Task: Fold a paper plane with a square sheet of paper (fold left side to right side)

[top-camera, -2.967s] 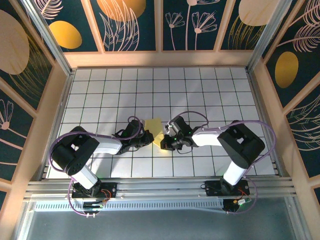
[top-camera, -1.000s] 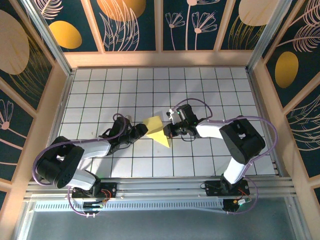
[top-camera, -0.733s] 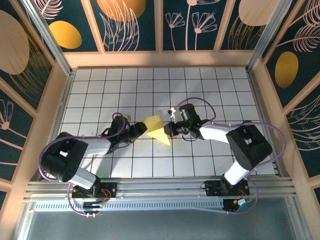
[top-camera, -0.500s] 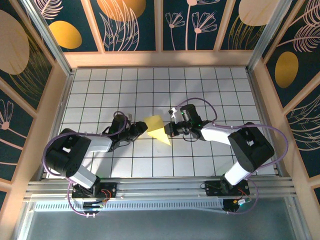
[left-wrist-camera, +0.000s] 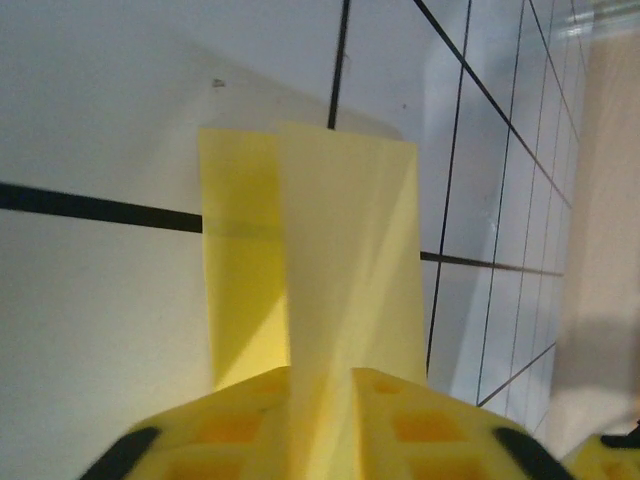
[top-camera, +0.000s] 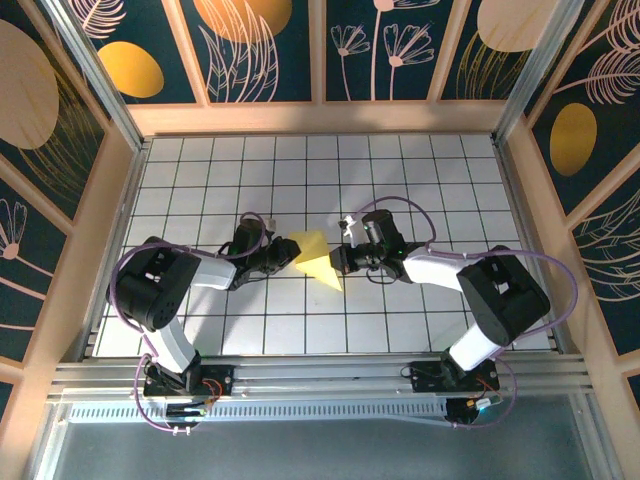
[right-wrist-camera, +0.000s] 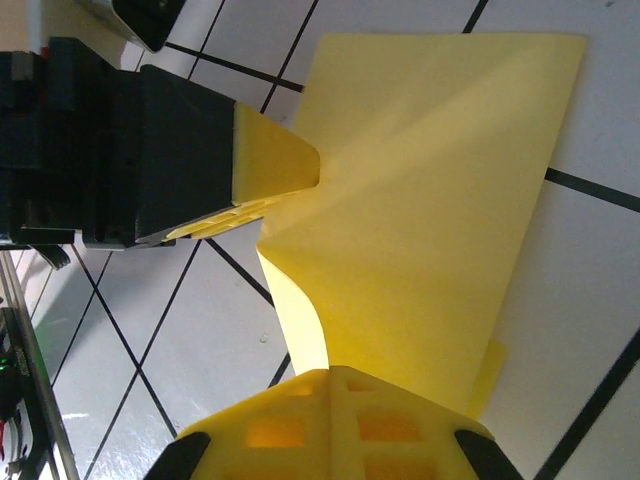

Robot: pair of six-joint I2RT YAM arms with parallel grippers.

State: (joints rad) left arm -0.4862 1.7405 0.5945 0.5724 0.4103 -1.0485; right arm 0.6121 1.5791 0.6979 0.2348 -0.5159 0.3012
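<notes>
Folded pale yellow paper sheet (top-camera: 314, 260), midway between the left and right edges of the white gridded surface (top-camera: 420, 180). The left jaws are closing on its left side, the right jaws pinch its right side.

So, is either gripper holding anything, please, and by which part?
Only the right gripper holds the folded yellow paper, at its right side; the left gripper is still closing on its left.

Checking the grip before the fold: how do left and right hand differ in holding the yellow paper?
The left hand reaches in from the left and is closing on the thin pale yellow folded sheet of paper at its left edge; the right hand comes from the right and clamps the opposite edge. The left hand's fingertips are closing on a narrow bunched point; the right hand holds a narrow point too. Only the right is shut on the sheet.
</notes>
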